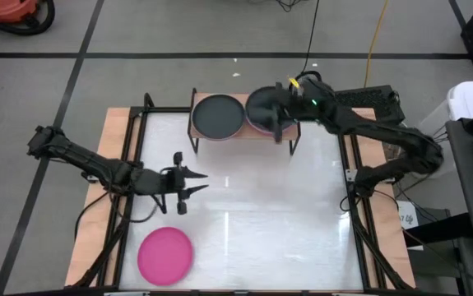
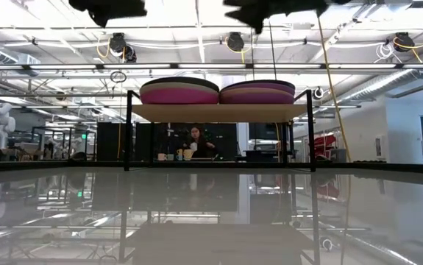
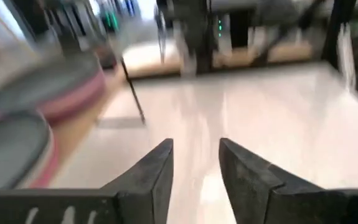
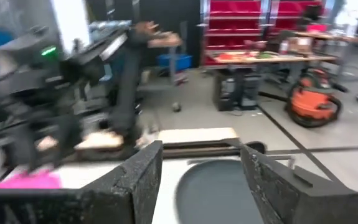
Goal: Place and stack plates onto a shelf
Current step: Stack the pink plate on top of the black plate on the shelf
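Two sets of dark fingers are at work over a white tabletop [image 1: 252, 222] with wooden edges. The left gripper [image 1: 193, 187] hangs above the middle-left of the tabletop with its fingers [image 3: 150, 174] spread apart and holding nothing; in the left wrist view only bare white surface shows between them. Its arm reaches in from the left edge of the tabletop.

The right gripper [image 1: 279, 115] sits over the right end of the shelf [image 1: 289, 130], above the right-hand stack of plates. Its fingers [image 4: 142, 171] are parted, and in the right wrist view a dark grey plate [image 4: 219, 190] lies between and just below them, not pinched. Its arm bends back to the right edge of the tabletop.

The shelf, a light-wood board on thin black legs, stands at the far edge of the tabletop. Two stacks of plates rest on it side by side. The left stack [image 1: 217, 116] is topped by a dark grey plate, with pink plates beneath in the low view. The right stack [image 2: 257, 92] shows a dark top and purple and pink layers.

One hot pink plate [image 1: 165, 254] lies alone on the tabletop near the front left corner, well apart from the shelf.
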Motion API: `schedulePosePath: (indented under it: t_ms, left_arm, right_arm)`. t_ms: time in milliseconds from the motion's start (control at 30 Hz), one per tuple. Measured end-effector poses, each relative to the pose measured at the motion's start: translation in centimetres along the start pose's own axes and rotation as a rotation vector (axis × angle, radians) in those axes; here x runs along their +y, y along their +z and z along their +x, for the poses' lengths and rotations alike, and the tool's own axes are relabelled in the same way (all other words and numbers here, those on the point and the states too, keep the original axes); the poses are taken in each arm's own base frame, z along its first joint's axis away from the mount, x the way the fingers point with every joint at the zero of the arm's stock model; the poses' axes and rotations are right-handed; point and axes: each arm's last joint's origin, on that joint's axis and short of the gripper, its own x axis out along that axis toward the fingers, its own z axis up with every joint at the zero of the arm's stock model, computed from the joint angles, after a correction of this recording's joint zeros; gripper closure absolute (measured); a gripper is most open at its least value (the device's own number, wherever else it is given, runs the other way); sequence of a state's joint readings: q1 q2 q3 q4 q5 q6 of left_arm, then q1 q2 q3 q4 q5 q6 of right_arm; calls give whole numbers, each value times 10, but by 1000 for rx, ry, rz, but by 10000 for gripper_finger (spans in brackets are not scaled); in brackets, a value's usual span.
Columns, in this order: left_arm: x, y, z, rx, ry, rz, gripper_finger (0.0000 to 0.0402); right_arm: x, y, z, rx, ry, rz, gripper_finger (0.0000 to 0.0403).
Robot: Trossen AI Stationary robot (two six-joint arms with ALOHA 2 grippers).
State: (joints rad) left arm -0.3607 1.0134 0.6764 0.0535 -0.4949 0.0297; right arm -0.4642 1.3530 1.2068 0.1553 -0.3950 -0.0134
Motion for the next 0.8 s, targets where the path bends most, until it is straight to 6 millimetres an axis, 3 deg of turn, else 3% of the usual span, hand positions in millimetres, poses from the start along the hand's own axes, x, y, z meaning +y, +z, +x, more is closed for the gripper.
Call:
schedulePosePath:
  t_ms: [133, 367, 533, 800]
  left_arm:
    - [-6, 10, 7, 177, -74, -1, 266]
    - [-22, 8, 25, 341, -282, 1, 266]
    - [-31, -10, 35, 490, -341, -16, 266]
    - [-40, -45, 46, 780, -372, -49, 266]
  right_arm:
    - [43, -11, -31, 1, 49, -61, 209]
    - [97, -64, -87, -89, 65, -79, 217]
    - [114, -105, -108, -107, 52, -76, 218]
    - [123, -146, -113, -66, 41, -79, 218]
